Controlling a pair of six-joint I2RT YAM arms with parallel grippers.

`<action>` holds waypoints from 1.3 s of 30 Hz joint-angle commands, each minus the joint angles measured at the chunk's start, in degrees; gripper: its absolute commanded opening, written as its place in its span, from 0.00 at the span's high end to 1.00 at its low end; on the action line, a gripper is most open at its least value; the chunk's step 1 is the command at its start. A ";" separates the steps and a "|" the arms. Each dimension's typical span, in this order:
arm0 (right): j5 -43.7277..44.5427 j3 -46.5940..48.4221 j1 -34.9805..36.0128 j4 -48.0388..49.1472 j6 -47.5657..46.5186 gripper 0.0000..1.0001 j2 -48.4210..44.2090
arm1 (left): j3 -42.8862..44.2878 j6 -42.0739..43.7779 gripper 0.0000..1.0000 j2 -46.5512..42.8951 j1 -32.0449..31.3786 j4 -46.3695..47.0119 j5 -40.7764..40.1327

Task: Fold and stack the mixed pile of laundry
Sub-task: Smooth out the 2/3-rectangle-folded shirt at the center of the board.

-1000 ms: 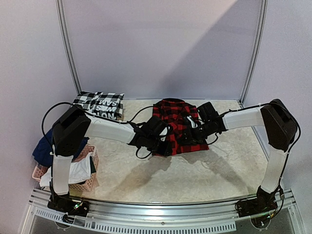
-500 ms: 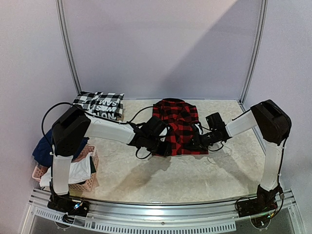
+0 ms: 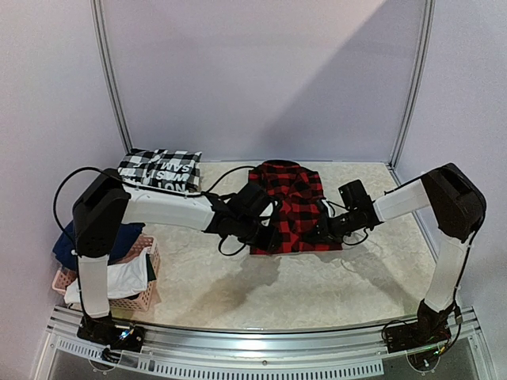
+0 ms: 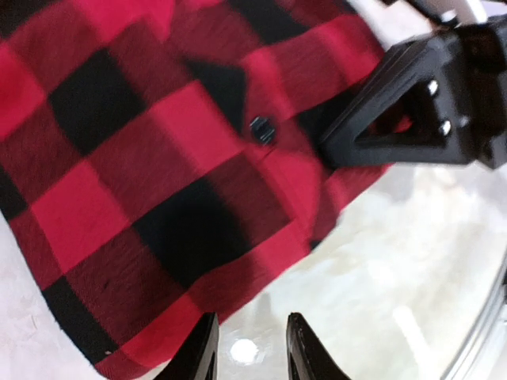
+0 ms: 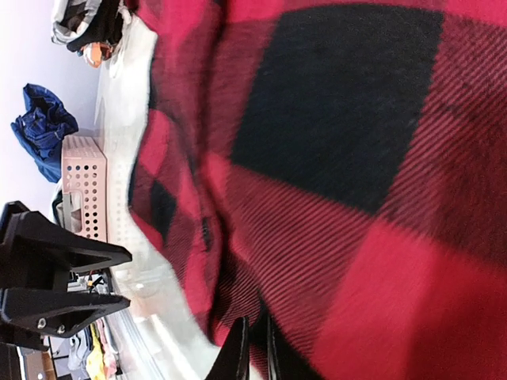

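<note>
While the red-and-black plaid shirt (image 3: 289,202) is lying flat in the middle of the desk (image 3: 317,277) in the top view, the left tool (image 3: 267,235) and right tool (image 3: 318,235) are reaching its near hem from either side. Seen from the left wrist, the left tool's fingers (image 4: 198,352) are standing apart over bare desk just off the hem, grasping nothing. Seen from the right wrist, the right tool is clenching on the shirt's edge.

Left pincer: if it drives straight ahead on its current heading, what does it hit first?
Most likely the red-and-black plaid shirt: the open left pincer sits just off its hem, pointing across the cloth. Depth is unclear, so it may skim over the fabric instead.
</note>
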 commanded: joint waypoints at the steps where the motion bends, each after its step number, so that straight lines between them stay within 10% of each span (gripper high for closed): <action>1: 3.02 2.05 1.68 -7.33 0.05 0.89 -6.72 | 4.29 0.91 0.69 -1.07 -1.51 -1.90 0.17; 12: 9.65 -4.80 1.02 -8.41 1.16 0.88 -17.19 | 12.89 1.07 0.70 6.04 -2.68 -1.45 3.29; 22: 7.82 -4.60 -0.48 -2.66 0.88 0.90 -6.00 | 19.47 3.35 0.71 14.58 -2.49 -1.72 3.45; 39: 15.20 -12.24 1.13 -3.69 3.05 0.87 -8.65 | 2.04 3.08 0.72 9.33 -1.91 4.37 -2.82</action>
